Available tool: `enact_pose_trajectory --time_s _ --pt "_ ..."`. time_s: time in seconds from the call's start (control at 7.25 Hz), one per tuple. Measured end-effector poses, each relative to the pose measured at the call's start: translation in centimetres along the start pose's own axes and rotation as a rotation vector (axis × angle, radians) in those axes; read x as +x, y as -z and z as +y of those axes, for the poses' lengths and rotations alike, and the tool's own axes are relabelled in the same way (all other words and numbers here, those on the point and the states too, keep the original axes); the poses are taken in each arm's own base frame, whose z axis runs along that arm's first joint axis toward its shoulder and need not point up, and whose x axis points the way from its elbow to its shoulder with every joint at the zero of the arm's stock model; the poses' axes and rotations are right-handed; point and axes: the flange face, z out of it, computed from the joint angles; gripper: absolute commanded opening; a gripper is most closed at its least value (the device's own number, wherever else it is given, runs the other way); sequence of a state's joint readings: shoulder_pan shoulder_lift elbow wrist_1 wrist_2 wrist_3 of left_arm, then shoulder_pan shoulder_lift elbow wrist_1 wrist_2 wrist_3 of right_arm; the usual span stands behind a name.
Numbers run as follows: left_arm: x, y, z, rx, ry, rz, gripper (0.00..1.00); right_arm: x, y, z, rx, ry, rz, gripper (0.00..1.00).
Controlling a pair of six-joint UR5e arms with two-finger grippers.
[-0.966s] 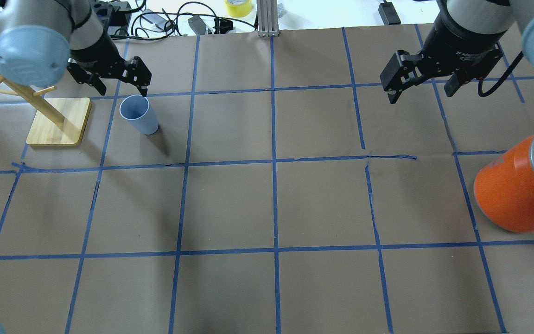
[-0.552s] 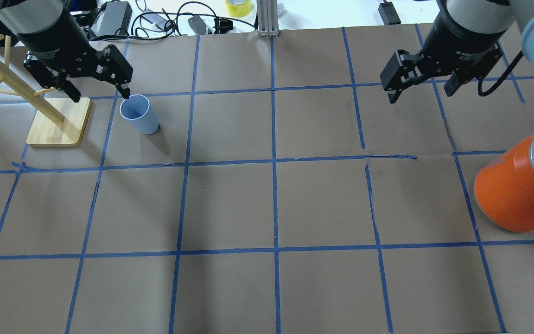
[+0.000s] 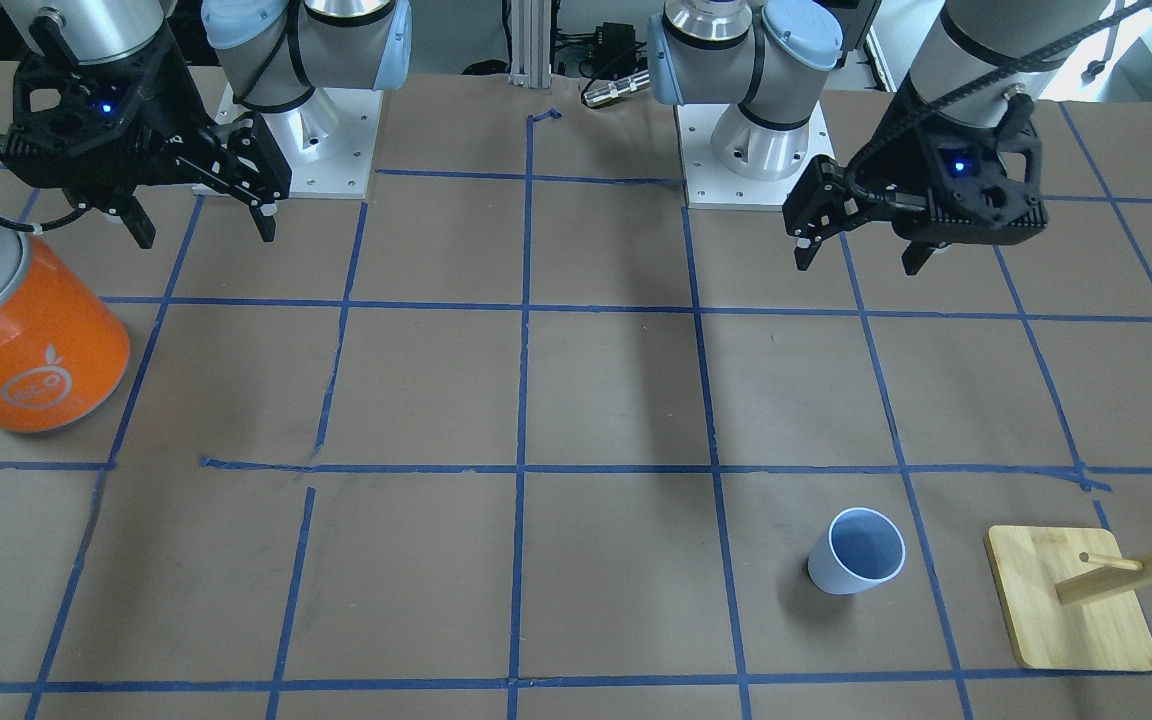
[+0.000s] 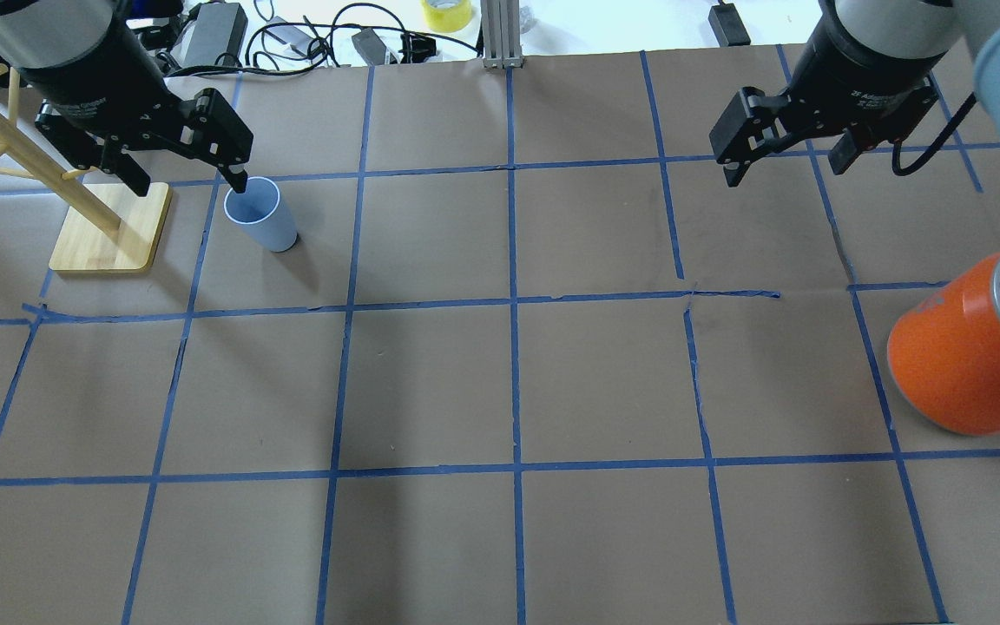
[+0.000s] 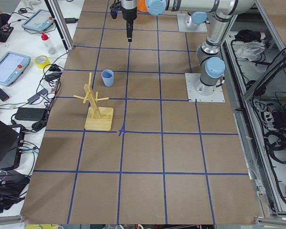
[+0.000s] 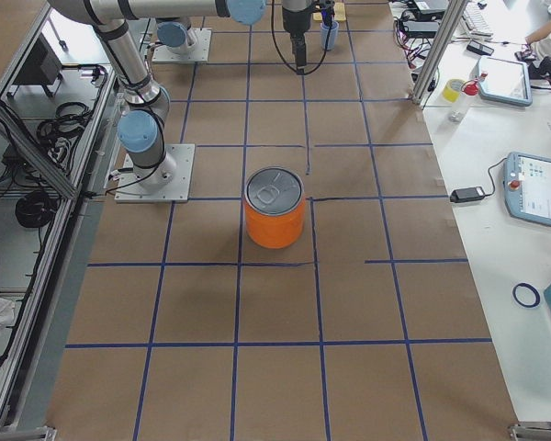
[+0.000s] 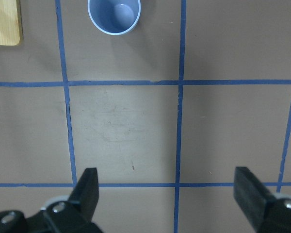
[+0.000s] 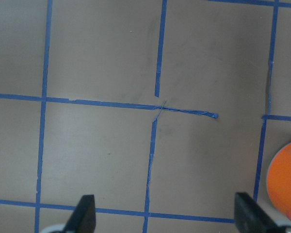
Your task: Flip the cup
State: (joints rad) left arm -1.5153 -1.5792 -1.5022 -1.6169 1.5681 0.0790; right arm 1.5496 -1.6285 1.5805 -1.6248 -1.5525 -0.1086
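The pale lavender-blue cup [image 4: 261, 215] stands upright, mouth up, on the brown paper at the robot's left; it also shows in the front view [image 3: 856, 552] and at the top of the left wrist view [image 7: 114, 16]. My left gripper [image 4: 189, 174] is open and empty, held high above the table and back from the cup toward the robot's base [image 3: 856, 262]. My right gripper [image 4: 785, 167] is open and empty, high over the near right squares.
A wooden peg rack on a bamboo base [image 4: 109, 227] stands just left of the cup. A large orange can with a silver top [image 4: 969, 356] sits at the right edge. Blue tape lines grid the paper. Cables lie beyond the far edge.
My left arm has risen and its gripper has moved back toward the robot's base, staying open. The right gripper has barely moved. The cup has not moved.
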Motion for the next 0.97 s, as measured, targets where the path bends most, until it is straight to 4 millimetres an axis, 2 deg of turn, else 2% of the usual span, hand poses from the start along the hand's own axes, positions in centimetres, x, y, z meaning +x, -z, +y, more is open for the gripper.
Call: enact_pose_trajectory --time_s 0.28,0.97 --pt "1.5 -0.1 1.1 -0.001 -0.02 0.001 1.0 0.0 0.0 0.0 0.003 0.002 0.004 1.0" --pt "1.7 -0.6 2.4 -0.01 -0.037 -0.009 1.0 0.0 0.1 0.0 0.004 0.003 0.005 1.0"
